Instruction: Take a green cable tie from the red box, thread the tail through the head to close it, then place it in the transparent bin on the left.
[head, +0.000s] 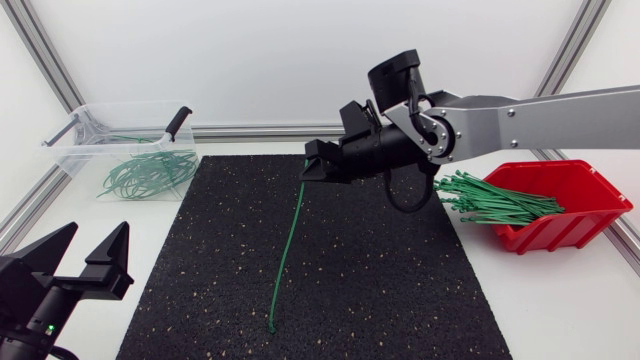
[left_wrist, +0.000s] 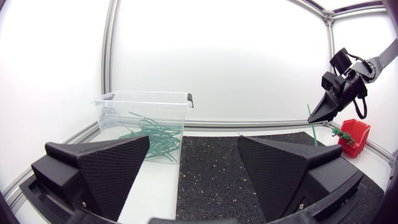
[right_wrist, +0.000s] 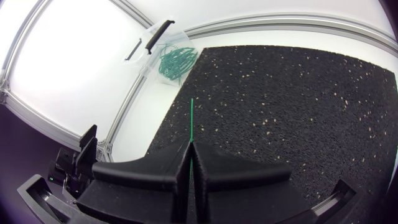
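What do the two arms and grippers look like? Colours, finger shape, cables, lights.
Right arm: silver-grey link, round black joints, a black cable looping under the wrist. Right gripper: matte black, broad wedge fingers. Left gripper: same matte black wedges, finely textured faces, a small green light on its body. Left arm's links are out of view.

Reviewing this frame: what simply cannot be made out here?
Head view: which end of the green cable tie the right gripper holds, head or tail; the gripper covers it.
Head view: whether its lower tip touches the mat; too thin.
Left wrist view: the red box, tiny and far off; contents unreadable.
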